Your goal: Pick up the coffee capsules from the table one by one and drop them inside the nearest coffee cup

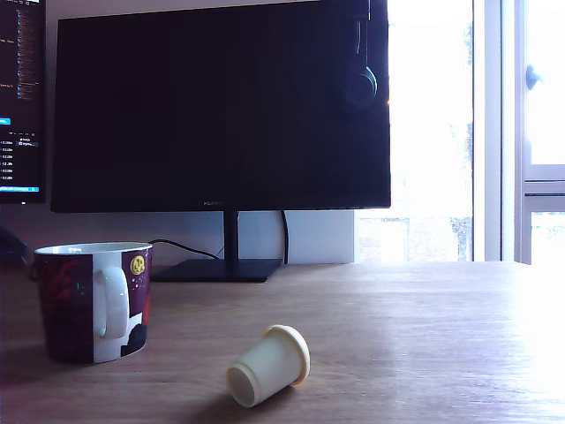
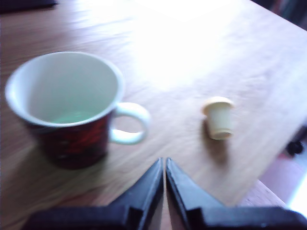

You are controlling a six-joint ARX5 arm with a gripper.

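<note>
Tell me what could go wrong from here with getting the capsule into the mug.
1. The capsule lies on its side on the table, so it may roll away when nudged.
2. The gripper looks shut and must open before it can grasp.
3. The mug stands close by; a sweeping approach might knock its handle.

We find almost nothing readable. The monitor (image 1: pixel 221 106) carries a small logo at the middle of its lower bezel, too tiny to make out. A second screen (image 1: pixel 19 97) at the exterior view's left edge shows lines of text, illegible to us. The coffee cup (image 1: pixel 93 300) bears a round yellow emblem, no letters legible. Wrist view: no text.
</note>
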